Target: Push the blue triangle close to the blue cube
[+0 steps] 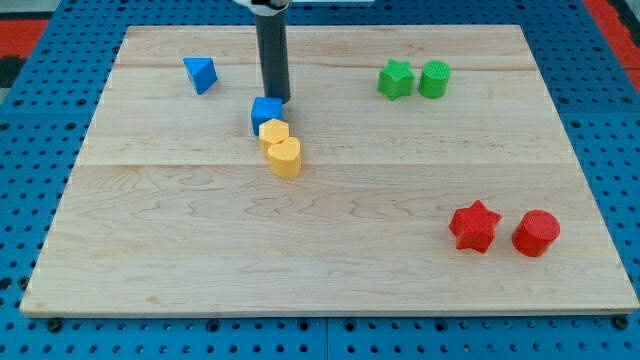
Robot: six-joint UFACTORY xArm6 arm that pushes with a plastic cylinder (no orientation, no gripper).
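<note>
Pale wooden board (330,250), blue perforated pegboard surround (40,150), red perforated patches at top corners (30,30)

Blue triangle (201,74): a small blue wedge-shaped block, lying flat on the tabletop (330,260) near the view's upper left, apart from every other block.
Blue triangle's pose: its point faces toward the view's bottom; its darker side face shows toward the view's bottom.
Blue cube (266,112): a small blue block with a bright top face, sitting flat on the tabletop left of the centre, in the upper half.
Relation: the blue cube lies at about 4 o'clock from the blue triangle; the two are near but not touching, with bare wood between them.
</note>
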